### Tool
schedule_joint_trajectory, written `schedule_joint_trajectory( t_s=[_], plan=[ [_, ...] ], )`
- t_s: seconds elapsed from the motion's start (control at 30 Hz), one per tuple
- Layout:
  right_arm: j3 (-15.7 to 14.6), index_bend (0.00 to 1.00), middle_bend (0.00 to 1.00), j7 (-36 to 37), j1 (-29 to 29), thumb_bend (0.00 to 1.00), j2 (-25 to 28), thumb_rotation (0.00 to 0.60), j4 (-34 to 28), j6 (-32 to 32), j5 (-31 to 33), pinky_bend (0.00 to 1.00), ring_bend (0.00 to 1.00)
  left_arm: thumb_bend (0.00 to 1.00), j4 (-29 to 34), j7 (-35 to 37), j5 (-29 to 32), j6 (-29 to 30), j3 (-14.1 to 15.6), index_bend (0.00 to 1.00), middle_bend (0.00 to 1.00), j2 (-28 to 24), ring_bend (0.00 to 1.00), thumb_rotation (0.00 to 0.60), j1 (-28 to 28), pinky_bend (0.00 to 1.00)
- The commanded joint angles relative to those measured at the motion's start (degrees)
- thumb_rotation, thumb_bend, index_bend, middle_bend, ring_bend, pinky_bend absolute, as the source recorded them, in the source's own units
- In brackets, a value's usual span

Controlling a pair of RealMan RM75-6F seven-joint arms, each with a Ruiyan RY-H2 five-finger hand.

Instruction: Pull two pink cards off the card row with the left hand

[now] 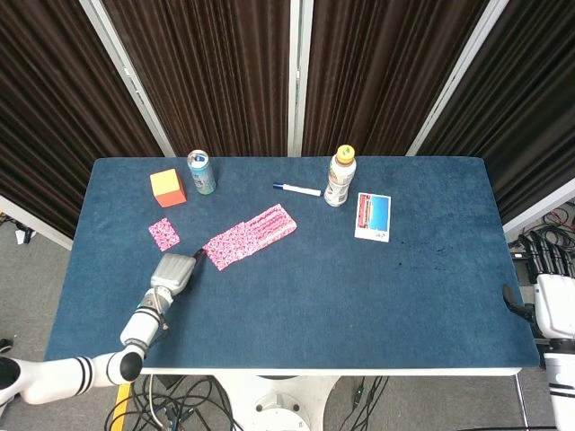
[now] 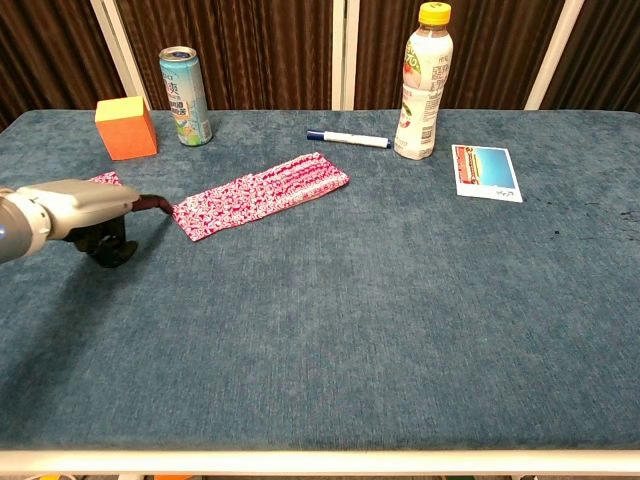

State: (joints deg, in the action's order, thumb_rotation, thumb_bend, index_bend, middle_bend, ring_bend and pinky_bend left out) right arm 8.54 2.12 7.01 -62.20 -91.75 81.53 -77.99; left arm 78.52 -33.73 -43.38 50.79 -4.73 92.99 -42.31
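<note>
The pink card row (image 1: 252, 233) (image 2: 262, 192) lies slantwise on the blue table, left of centre. One pink card (image 1: 163, 233) (image 2: 104, 179) lies by itself to the left of the row, half hidden behind my hand in the chest view. My left hand (image 1: 177, 269) (image 2: 78, 205) is low over the table in front of that card, holding nothing. One of its dark fingertips (image 1: 199, 256) (image 2: 157, 204) reaches the near left end of the row. My right hand (image 1: 546, 305) hangs off the table's right edge; its fingers are not clear.
Along the back stand an orange cube (image 1: 167, 187) (image 2: 125, 127), a drink can (image 1: 201, 171) (image 2: 185, 82), a blue marker (image 1: 296, 189) (image 2: 348, 138) and a bottle (image 1: 340, 176) (image 2: 421, 82). A picture card (image 1: 373, 216) (image 2: 486, 172) lies to the right.
</note>
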Motion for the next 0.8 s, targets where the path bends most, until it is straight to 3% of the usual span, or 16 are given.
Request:
schedule_joint_trajectory(
  t_s=[0.03, 0.2, 0.6, 0.8],
  plan=[
    [0.09, 0.00, 0.00, 0.50, -0.15, 0.30, 0.11, 0.600, 0.34, 0.06, 0.23, 0.00, 0.00, 0.59, -1.11, 0.35, -1.94, 2.05, -0.19, 0.10, 0.92, 1.67, 0.93, 0.600, -0.04, 0.95],
    [-0.16, 0.00, 0.00, 1.46, -0.30, 0.30, -0.03, 0.600, 1.23, -0.21, 0.17, 0.00, 0.00, 0.59, -1.87, 0.70, -3.48, 3.68, -0.29, 0.10, 0.92, 2.87, 0.93, 0.600, 0.30, 0.95],
    [-0.11, 0.00, 0.00, 2.05, -0.37, 0.30, 0.01, 0.600, 1.63, -0.07, -0.07, 0.00, 0.00, 0.59, -2.76, -2.00, -1.71, 0.39, 1.10, 0.10, 0.92, 4.11, 0.93, 0.600, -0.66, 0.95],
    [-0.05, 0.00, 0.00, 2.26, -0.45, 0.30, 0.29, 0.600, 1.59, -0.17, 0.10, 0.00, 0.00, 0.59, -0.03, -4.21, -1.55, 0.79, 2.57, 0.13, 0.92, 3.62, 0.93, 0.600, -0.80, 0.95]
  ],
)
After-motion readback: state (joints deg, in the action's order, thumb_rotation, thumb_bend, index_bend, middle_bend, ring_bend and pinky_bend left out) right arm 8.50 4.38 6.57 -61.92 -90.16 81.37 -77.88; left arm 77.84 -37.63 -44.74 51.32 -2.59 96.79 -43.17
